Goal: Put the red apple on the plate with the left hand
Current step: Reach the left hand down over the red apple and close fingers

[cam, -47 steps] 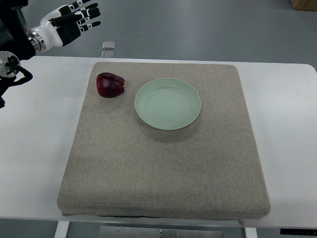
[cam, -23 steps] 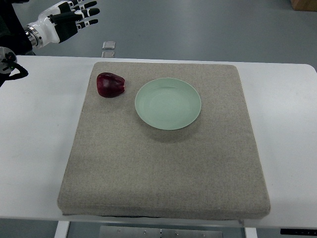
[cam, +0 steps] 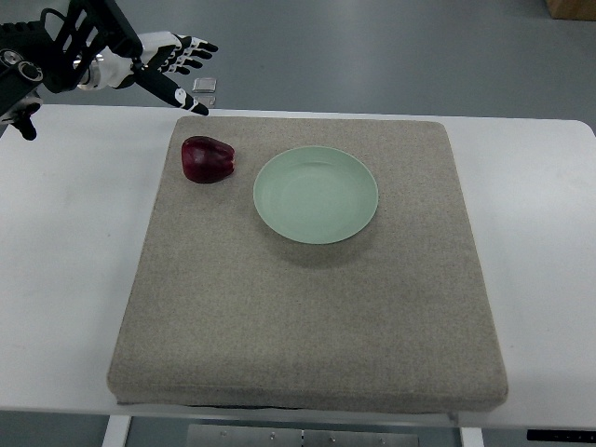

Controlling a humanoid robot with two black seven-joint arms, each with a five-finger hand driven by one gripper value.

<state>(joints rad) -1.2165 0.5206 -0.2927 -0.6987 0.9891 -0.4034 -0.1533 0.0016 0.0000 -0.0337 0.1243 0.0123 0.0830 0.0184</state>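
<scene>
The table (cam: 540,279) is cut off by the lower frame edge; the brown object (cam: 570,8) at upper right is cropped.

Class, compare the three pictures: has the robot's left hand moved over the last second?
Yes. The left hand has shifted right and slightly down, closer to the mat's far-left corner and the apple, fingers spread, touching nothing.

A dark red apple (cam: 207,159) sits on a beige mat, near its far left corner, uncovered and untouched. Just to its right, not touching it, a round pale green plate (cam: 316,196) lies flat and empty on the same mat.
</scene>
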